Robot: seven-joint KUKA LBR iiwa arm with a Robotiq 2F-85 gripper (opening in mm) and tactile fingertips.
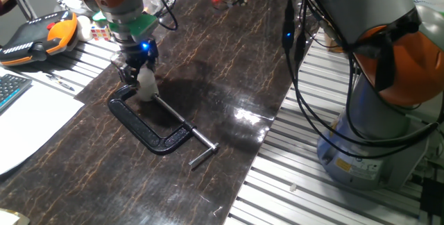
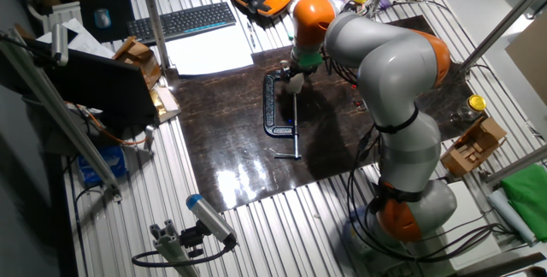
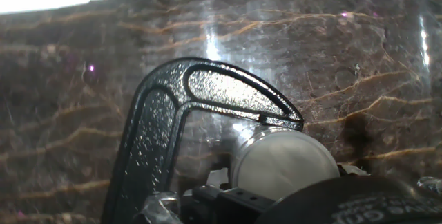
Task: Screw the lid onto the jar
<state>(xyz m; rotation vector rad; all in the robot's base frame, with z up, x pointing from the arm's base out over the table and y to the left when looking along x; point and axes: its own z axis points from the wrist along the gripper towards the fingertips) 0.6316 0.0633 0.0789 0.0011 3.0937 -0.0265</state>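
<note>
The gripper (image 1: 139,72) hung low over the dark mat (image 1: 229,79), right at the whitish lid (image 1: 146,82) — though whether the jaws had closed on it at all I could not tell. The lid sat at the black C-clamp (image 1: 149,124), atop what was probably the jar. Light, smooth plastic — likely slippery; best taken across its rim.

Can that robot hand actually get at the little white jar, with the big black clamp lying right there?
Probably yes. The gripper is already down at the jar, which sits inside the clamp's open frame. Nothing covers it from above, though the clamp's jaw sits close beside it.
</note>
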